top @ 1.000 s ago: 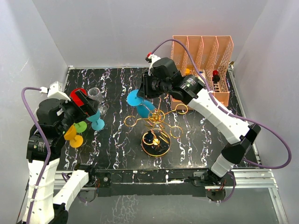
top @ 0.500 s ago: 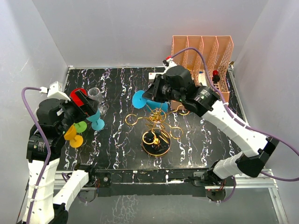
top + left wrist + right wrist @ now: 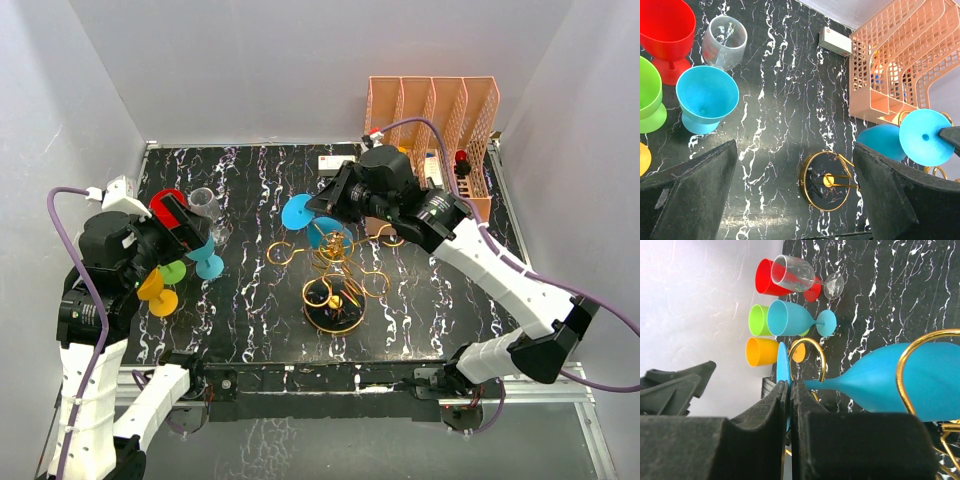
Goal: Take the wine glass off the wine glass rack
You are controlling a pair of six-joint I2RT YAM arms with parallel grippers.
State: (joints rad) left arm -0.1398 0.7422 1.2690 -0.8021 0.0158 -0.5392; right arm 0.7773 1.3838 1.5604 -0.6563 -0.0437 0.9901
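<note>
The blue wine glass (image 3: 326,232) lies tilted over the gold wine glass rack (image 3: 335,272), foot disc (image 3: 297,212) toward the left. My right gripper (image 3: 316,205) is shut on that foot. In the right wrist view the disc (image 3: 781,365) is pinched edge-on in the gripper (image 3: 790,390). The stem crosses a gold loop (image 3: 816,352), and the bowl (image 3: 880,382) sits behind another loop. My left gripper (image 3: 172,232) hovers open over the cups at the left, and its view (image 3: 795,195) shows the rack's ring base (image 3: 826,180) and the glass (image 3: 923,136).
On the left stand a red cup (image 3: 667,30), a green cup (image 3: 649,97), a blue cup (image 3: 705,100), an orange cup (image 3: 157,290) and a clear glass (image 3: 724,41). An orange file organizer (image 3: 432,140) fills the back right corner. A small white box (image 3: 835,41) lies near it.
My right arm has swung to the right and its jaws have closed on the blue glass's foot. The glass shifted slightly right with it. The left arm has not moved.
</note>
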